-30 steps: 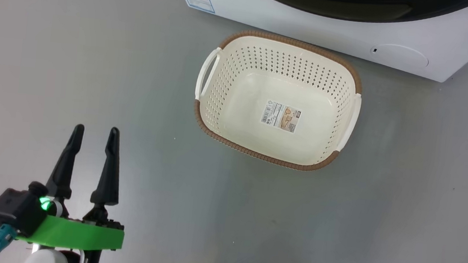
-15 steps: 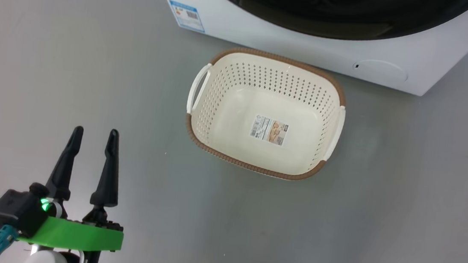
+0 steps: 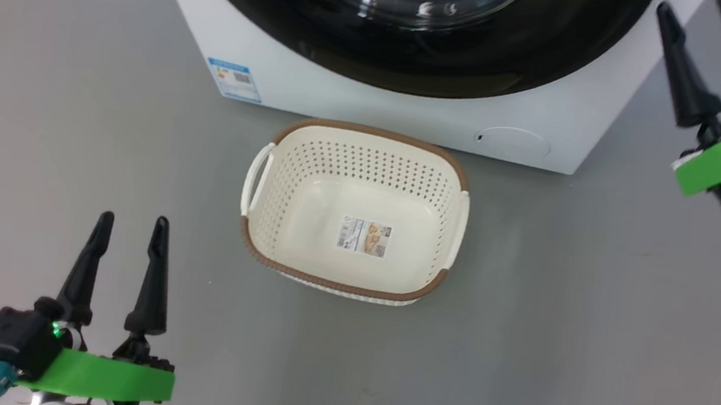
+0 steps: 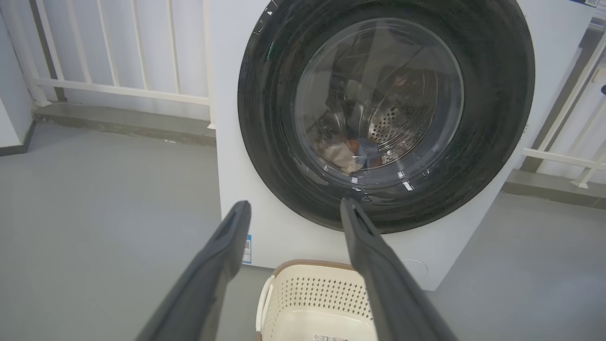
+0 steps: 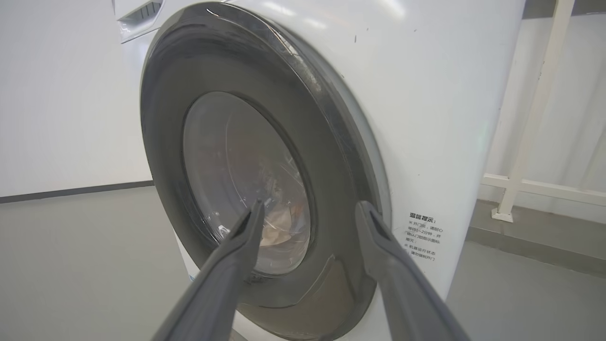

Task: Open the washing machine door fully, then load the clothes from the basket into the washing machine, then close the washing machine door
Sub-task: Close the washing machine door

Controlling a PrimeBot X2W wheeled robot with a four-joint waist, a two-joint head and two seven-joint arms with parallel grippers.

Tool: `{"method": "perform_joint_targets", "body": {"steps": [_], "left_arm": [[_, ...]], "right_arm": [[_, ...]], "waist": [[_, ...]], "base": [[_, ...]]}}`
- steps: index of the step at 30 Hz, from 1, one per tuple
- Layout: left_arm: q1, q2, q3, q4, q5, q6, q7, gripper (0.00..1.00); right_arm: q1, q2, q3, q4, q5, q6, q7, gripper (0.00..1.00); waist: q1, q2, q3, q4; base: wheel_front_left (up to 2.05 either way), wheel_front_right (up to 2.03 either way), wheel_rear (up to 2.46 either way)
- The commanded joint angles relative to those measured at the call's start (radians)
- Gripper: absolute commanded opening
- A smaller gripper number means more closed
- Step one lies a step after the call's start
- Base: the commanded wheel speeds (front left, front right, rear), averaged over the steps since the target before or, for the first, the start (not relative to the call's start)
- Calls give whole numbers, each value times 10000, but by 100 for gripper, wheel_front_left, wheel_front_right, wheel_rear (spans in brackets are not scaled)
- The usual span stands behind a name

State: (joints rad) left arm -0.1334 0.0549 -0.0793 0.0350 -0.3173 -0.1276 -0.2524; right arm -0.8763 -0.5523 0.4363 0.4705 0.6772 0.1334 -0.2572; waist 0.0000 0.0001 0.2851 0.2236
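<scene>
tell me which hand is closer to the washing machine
The right hand, raised beside the front corner of the washing machine. The left hand hangs over bare floor, farther back than the basket.

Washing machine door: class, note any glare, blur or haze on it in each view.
Head view: white glints on the washing machine door, otherwise sharp; left wrist view: crisp, highlights low on the glass; right wrist view: soft, hazy, rim washed grey.
</scene>
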Motion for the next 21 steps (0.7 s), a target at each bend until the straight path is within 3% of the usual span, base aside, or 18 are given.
{"method": "perform_joint_targets", "body": {"steps": [1,21], "left_arm": [[26,287,375,-239,141,-31,-93,100],[586,597,435,-259,323,-31,-93,100]], "right_arm": [[478,81,-43,-344,-166,-27,-44,100],[4095,1322,-1062,-1743,-770,-27,-45,100]], "waist": [[0,-1,-489,-530],[0,-1,-1743,-2249]], "base": [[0,0,0],[0,0,0]]}}
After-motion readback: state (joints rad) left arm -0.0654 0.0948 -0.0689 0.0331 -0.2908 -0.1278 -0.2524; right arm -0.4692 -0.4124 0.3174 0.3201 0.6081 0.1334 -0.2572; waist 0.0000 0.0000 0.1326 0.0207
